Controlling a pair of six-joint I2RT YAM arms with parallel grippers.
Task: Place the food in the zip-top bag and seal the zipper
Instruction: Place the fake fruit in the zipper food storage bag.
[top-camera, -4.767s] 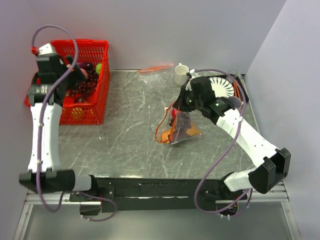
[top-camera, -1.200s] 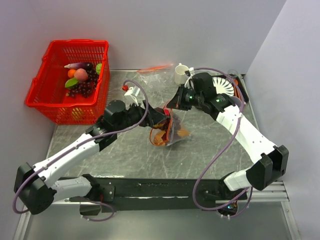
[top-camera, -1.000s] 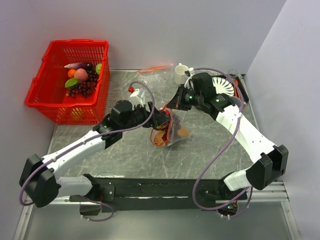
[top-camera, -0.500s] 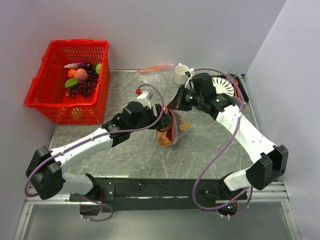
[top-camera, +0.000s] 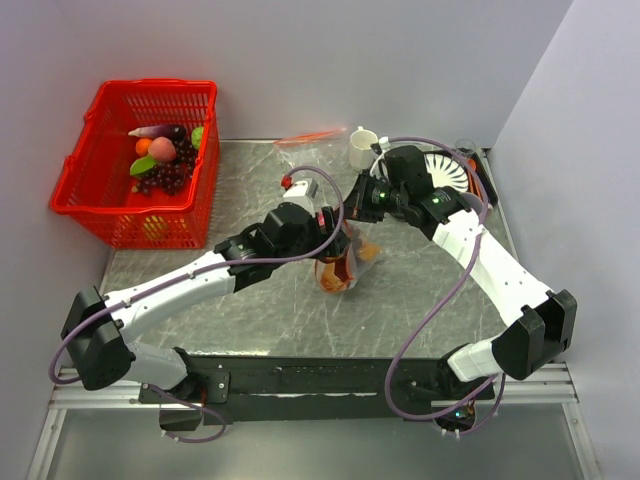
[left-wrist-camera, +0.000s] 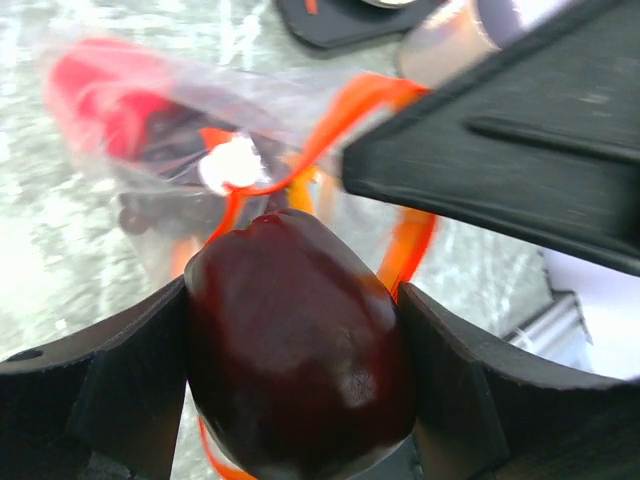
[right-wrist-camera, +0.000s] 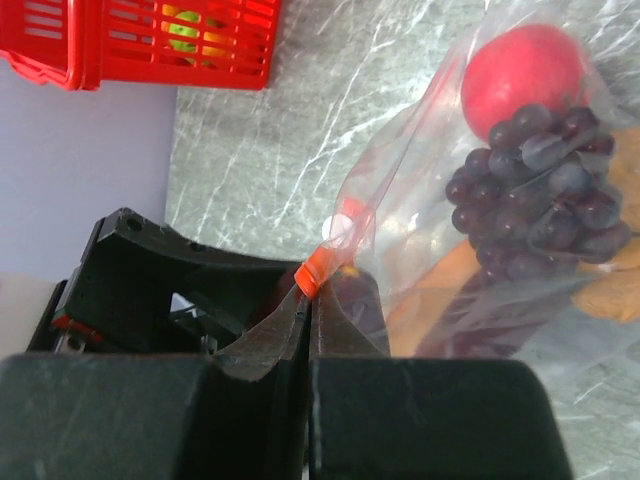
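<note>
The clear zip-top bag (top-camera: 338, 268) stands mid-table, mouth up. Through its plastic I see a red round fruit (right-wrist-camera: 522, 70), a dark purple grape bunch (right-wrist-camera: 540, 185) and an orange-brown piece (right-wrist-camera: 450, 285). My right gripper (right-wrist-camera: 312, 300) is shut on the orange-red zipper (right-wrist-camera: 318, 268) at the bag's mouth and holds it up. My left gripper (left-wrist-camera: 295, 385) is shut on a glossy dark maroon toy fruit (left-wrist-camera: 300, 340), right at the bag's mouth, with the zipper strip (left-wrist-camera: 345, 115) curving just beyond it. From above, the left gripper (top-camera: 335, 238) sits against the bag, close to the right gripper (top-camera: 357, 205).
A red basket (top-camera: 100, 195) with more toy food stands at the back left. A white cup (top-camera: 362, 148), a second clear red-edged bag (top-camera: 310, 138) and a white plate (top-camera: 445, 172) lie along the back, behind the right arm.
My left arm has swung from the basket across to the bag, carrying the dark fruit up to its mouth. The bag has been drawn narrower and more upright. The right gripper stayed shut on the zipper.
</note>
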